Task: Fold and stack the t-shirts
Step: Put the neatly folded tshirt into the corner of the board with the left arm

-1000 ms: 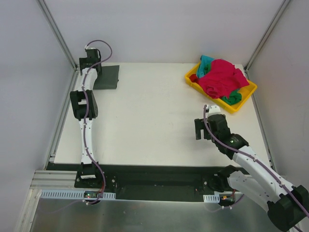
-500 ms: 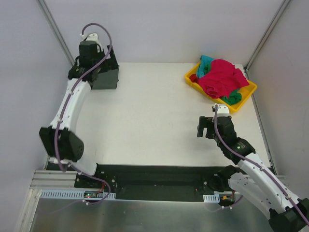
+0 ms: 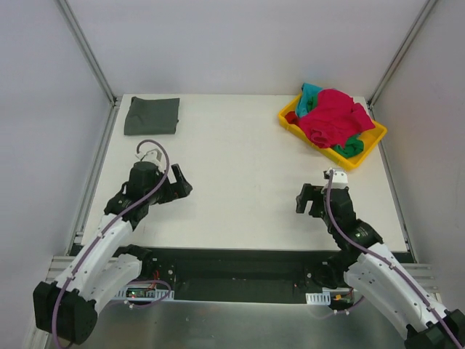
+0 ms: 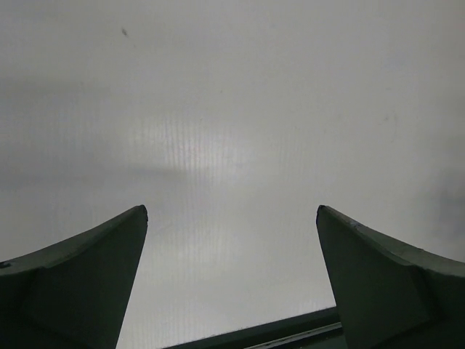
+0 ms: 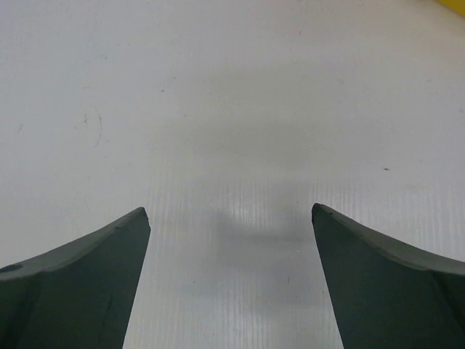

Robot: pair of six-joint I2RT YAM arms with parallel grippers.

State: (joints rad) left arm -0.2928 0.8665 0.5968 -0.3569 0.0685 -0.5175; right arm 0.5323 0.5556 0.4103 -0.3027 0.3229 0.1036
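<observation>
We find a yellow tray (image 3: 352, 161) at the far right corner of the surface (image 3: 240, 160), holding crumpled red and teal t-shirts (image 3: 330, 116). One folded dark t-shirt (image 3: 152, 115) lies at the far left corner, well apart from the left fingers (image 4: 73, 283) and right fingers (image 5: 73, 283), both spread wide and empty.

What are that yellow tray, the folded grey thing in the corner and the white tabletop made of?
Tray: probably hard plastic, smooth, evenly yellow, with a raised rim.
Grey shirt: soft matte cloth, lying flat in folds.
Table: white matte sheet with fine parallel ribs, perhaps corrugated plastic.
</observation>
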